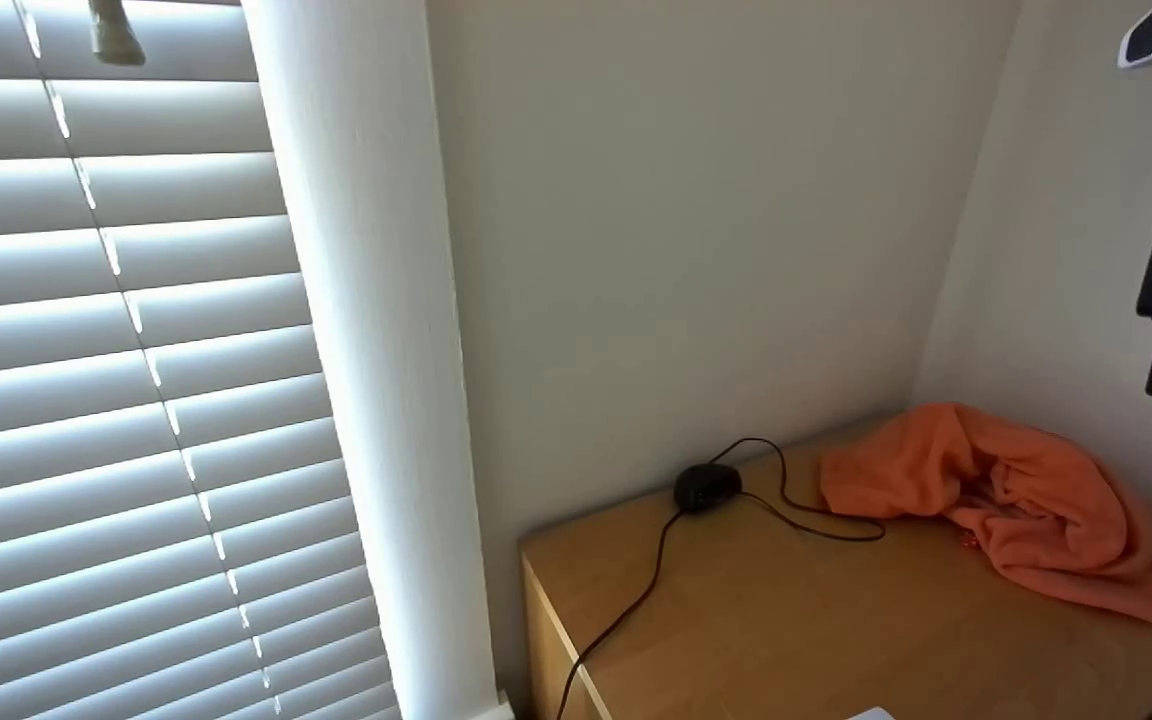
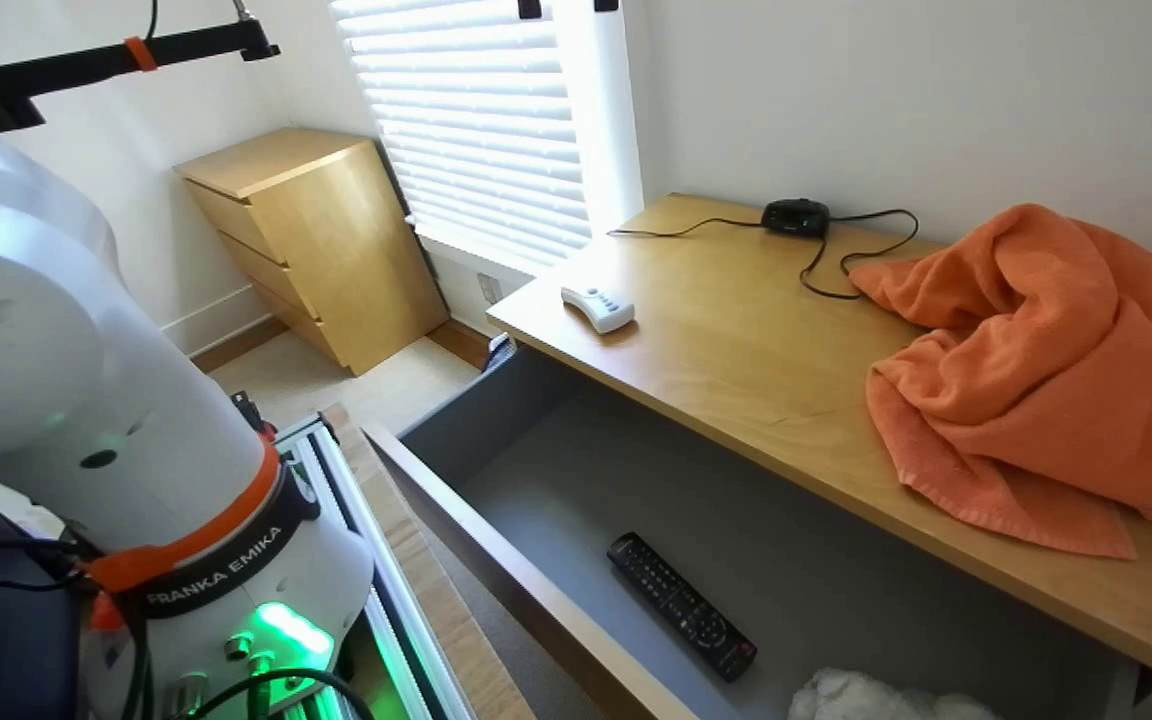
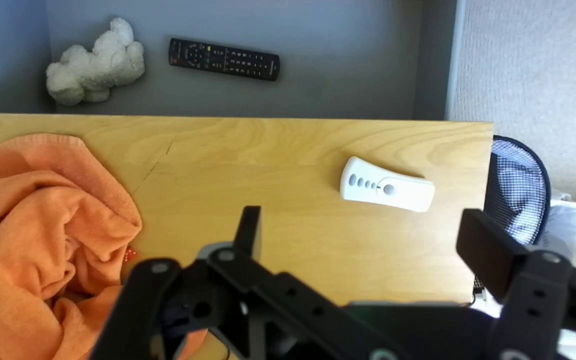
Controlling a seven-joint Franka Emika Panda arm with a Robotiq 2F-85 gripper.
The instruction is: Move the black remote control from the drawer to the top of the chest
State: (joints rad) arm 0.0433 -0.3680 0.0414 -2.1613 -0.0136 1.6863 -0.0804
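My arm [image 2: 136,370]: stood farthest left in an exterior view, white, with an orange band [image 2: 151,562] around its base and a green light [image 2: 294,628] glowing low down.
Small cabinet [image 2: 336,250]: stood past my base, its light wood much like that of the chest [image 2: 736,340].
Window blind [image 2: 476,110]: hung lowered between the small cabinet and the chest, daylight bright on its slats.
My gripper [image 3: 360,219]: was spread wide, jaws well apart, and in the wrist view the wood of the chest top showed beyond the gap. In an exterior view it seemed to show just at the top edge, by the window blind, but too little appeared for me to be sure.
White remote [image 2: 598,308]: lay on the chest top, keys up, near the front corner on the window side.
Black remote control [image 2: 681,605]: lay flat in the drawer [image 2: 736,540], keys up, roughly along its length and below the level of the chest top.
Drawer: stood pulled out from the chest toward my base, grey inside.
Corded black box [image 2: 794,217]: sat near the back edge of the chest top in both exterior views.
White fuzzy lump [image 3: 95,67]: rested in the drawer near the black remote control, apart from it.
Orange cloth [image 2: 1056,380]: lay crumpled on the chest, farthest right.
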